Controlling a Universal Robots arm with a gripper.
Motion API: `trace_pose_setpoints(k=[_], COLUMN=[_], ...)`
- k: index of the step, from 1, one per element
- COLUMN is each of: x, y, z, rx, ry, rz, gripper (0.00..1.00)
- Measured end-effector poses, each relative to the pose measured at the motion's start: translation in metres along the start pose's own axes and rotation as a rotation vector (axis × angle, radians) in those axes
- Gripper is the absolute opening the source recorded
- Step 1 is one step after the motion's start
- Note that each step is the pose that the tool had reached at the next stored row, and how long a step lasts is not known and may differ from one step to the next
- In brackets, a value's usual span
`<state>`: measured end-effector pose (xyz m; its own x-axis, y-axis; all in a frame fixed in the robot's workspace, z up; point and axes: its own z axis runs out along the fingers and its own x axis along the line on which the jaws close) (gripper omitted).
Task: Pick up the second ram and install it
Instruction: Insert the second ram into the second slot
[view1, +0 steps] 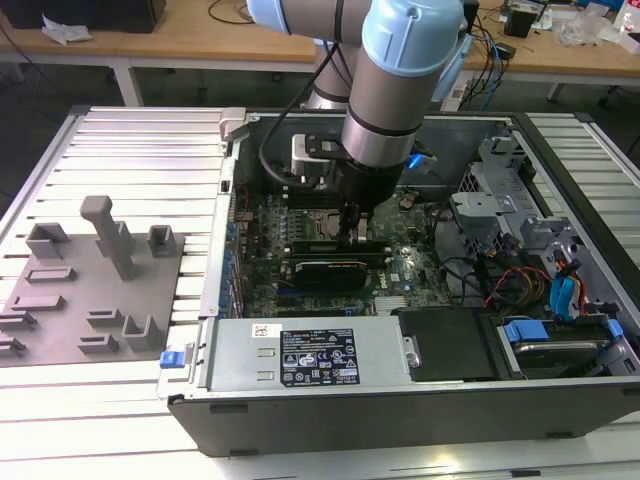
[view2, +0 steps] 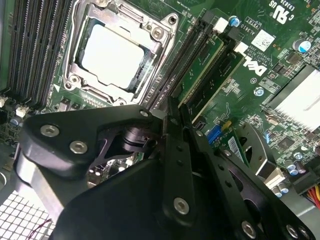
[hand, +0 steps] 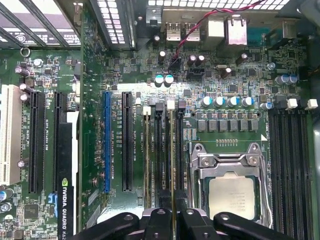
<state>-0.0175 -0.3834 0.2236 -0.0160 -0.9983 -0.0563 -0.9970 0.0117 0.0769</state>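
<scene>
Matt black gripper (view2: 172, 125); shiny metal socket (hand: 231, 172)

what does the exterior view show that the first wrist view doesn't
Exterior view alone: the whole open computer case, the silver power supply at its front, the grey slotted fixture plate on the exterior view's left, and the robot arm reaching down into the case.

First wrist view alone: the blue expansion slot and the capacitors up close.

Both: the motherboard, the processor socket, the black graphics card and the claw above the memory slots.
</scene>
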Motion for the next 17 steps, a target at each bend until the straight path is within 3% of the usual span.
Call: trace_pose_setpoints(k=[3, 5, 8, 10, 11, 13, 17], x=[-0.0002, -0.0001, -0.0009, -0.0035, -0.0043, -0.0048, -0.0048], y=[-0.0003, -0.0002, 0.0011, 0.0025, 0.0027, 0.0030, 0.0031], z=[0.0005, 0.0004, -0.0146, -0.0310, -0.0357, -0.0398, -0.0400], rx=[0.0009, 0.0002, 0.0011, 0.0015, 0.0015, 0.0017, 0.0017], ry=[-0.0009, -0.0006, -0.0004, -0.0004, -0.0003, -0.0001, 0.0000], rz=[0.000, 0.000, 0.000, 0.000, 0.000, 0.000, 0.000], gripper=[0.13, 0.21, 0.21, 0.21, 0.13, 0.11, 0.11])
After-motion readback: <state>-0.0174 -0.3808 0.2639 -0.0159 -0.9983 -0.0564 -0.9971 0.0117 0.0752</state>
